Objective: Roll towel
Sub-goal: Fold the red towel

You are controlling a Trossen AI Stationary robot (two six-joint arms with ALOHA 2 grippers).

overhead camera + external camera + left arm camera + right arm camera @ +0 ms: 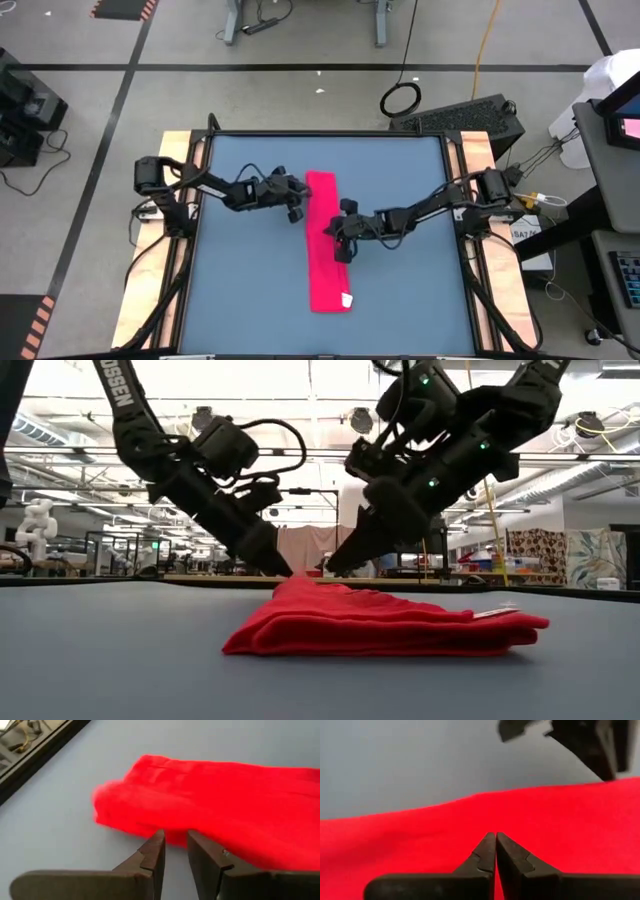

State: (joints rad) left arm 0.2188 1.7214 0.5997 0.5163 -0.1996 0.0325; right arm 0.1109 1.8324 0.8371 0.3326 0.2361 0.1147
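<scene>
High view, towel [326, 245]: lying as a long, narrow folded strip down the middle of the blue-grey counter [240, 290], its small white tag [348, 299] at the near end; this shape is probably giving a short edge to roll from.
High view, left gripper [299, 203]: reaching in at the strip's far end, on its left edge.
High view, right gripper [340, 240]: moving above the cloth about midway along, at the right edge.

Low view, towel [385, 625]: showing as a soft, low wedge of stacked layers, rising toward the far end where both arms are meeting it.
Low view, material: matte knit-like cloth, rounded folds, no stiff edges; the counter is looking smooth and flat.

Left wrist view, left gripper [175, 845]: fingers standing a little apart, with a narrow gap and nothing caught between them, tips sitting just at the towel's [215, 805] edge.
Left wrist view, towel end: looking puffy and rounded, as though starting to curl.

Right wrist view, right gripper [496, 845]: fingers closed tip to tip, holding nothing, the joined tips moving above the red cloth [420, 840].
Right wrist view, other arm [585, 742]: showing dark and blurred beyond the towel.
</scene>
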